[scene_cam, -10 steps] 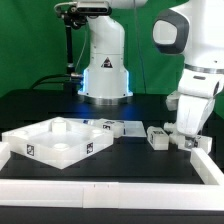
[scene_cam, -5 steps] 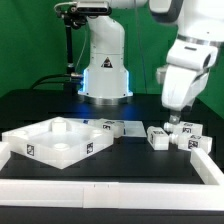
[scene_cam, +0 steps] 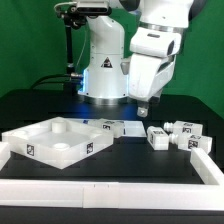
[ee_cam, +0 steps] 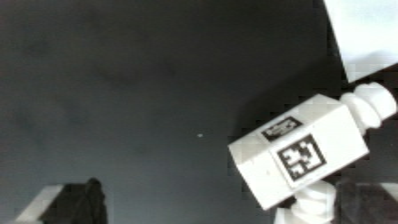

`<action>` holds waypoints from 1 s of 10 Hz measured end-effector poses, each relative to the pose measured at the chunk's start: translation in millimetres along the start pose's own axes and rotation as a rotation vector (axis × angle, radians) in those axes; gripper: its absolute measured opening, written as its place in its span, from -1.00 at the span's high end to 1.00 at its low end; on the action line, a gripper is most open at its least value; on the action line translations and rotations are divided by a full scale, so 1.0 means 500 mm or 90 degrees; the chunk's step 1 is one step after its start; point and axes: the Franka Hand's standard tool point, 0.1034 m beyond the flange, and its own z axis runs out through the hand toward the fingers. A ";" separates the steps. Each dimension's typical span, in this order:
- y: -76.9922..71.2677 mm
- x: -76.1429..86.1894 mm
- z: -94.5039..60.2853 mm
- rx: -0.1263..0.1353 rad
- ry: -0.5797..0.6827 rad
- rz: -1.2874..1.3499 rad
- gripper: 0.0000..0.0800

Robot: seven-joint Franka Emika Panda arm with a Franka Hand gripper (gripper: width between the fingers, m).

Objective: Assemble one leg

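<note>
Clad in glossy white, rounded shells along the arm (scene_cam: 155, 45), with dark grey bands at the joints. Stands on a broad white tapering base (scene_cam: 104, 55), lit with a blue glow low down. Ends in a small gripper (scene_cam: 143, 103) with dark, blunt fingers (ee_cam: 71, 205).

Exterior view, white pegs serving as legs: four counted, namely first leg (scene_cam: 157, 138), second leg (scene_cam: 172, 126), third leg (scene_cam: 192, 128) and fourth leg (scene_cam: 200, 143). They lie close together, so the count is less sure where they overlap.
Tray (scene_cam: 45, 152): one.
Marker board (scene_cam: 118, 128): one.
Robot arm (scene_cam: 150, 45): one.
Table (scene_cam: 40, 105): one.
Wrist view: one leg (ee_cam: 302, 145) seen whole, two tag stickers showing on it.
</note>
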 end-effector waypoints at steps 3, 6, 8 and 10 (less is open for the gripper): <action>0.002 -0.007 0.003 0.004 0.000 0.001 -0.62; 0.059 -0.128 0.003 0.018 -0.001 0.024 -0.62; 0.079 -0.199 0.022 0.033 -0.010 0.056 -0.62; 0.077 -0.192 0.022 0.032 -0.009 0.051 -0.62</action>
